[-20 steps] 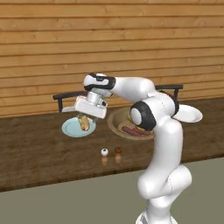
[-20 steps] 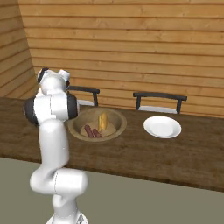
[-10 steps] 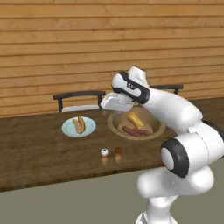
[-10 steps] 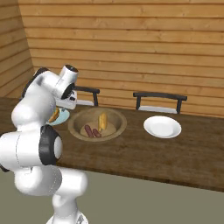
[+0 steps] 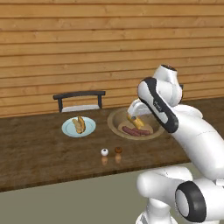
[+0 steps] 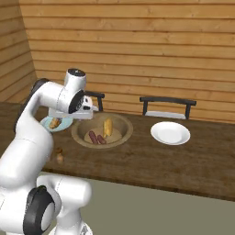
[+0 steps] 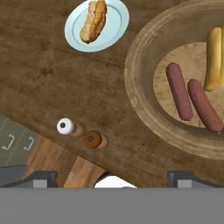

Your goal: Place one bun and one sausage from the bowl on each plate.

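The bowl holds two sausages and a bun; the blue plate beside the bowl already carries a bun. The pincer hangs over the worktop just off the bowl's rim, open and empty. Risk: the sausages lie touching, so a descent could catch both or roll one away.

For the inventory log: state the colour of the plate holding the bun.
Pale blue plate; hand view shows it best.

Pretty even, soft rendered light all round, barely any shadows or glare; textures on the bench look slightly blurry.
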Controlling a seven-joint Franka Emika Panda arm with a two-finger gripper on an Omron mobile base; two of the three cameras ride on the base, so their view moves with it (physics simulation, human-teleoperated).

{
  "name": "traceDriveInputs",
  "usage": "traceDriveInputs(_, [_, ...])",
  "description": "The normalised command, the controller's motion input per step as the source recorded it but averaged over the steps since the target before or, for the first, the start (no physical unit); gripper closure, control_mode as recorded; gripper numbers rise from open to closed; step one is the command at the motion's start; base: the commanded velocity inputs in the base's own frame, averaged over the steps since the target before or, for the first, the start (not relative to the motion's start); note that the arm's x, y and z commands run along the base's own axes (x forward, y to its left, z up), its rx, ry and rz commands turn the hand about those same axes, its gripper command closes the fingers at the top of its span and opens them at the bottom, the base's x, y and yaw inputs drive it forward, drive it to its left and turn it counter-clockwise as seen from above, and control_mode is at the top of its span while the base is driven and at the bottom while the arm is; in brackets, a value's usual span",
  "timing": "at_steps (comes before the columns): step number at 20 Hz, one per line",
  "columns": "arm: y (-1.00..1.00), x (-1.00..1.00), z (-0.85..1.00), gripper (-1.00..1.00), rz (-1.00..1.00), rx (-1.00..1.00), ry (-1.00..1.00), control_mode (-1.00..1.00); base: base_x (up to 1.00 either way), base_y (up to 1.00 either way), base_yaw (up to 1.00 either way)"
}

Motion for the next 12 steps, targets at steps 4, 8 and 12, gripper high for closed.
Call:
traceDriveInputs(4, [-0.7, -0.05, 0.03, -1.0, 0.01, -0.29, 0.15, -1.0, 0.0, 0.0, 0.0])
traceDriveInputs(8, [-0.24, 0.23, -0.22, -1.0, 0.03, -0.14, 0.0, -1.0, 0.0, 0.0, 0.0])
traceDriveInputs(12, [-0.04, 0.66, -0.55, -1.0, 0.07, -0.04, -0.01, -1.0, 0.0, 0.0, 0.0])
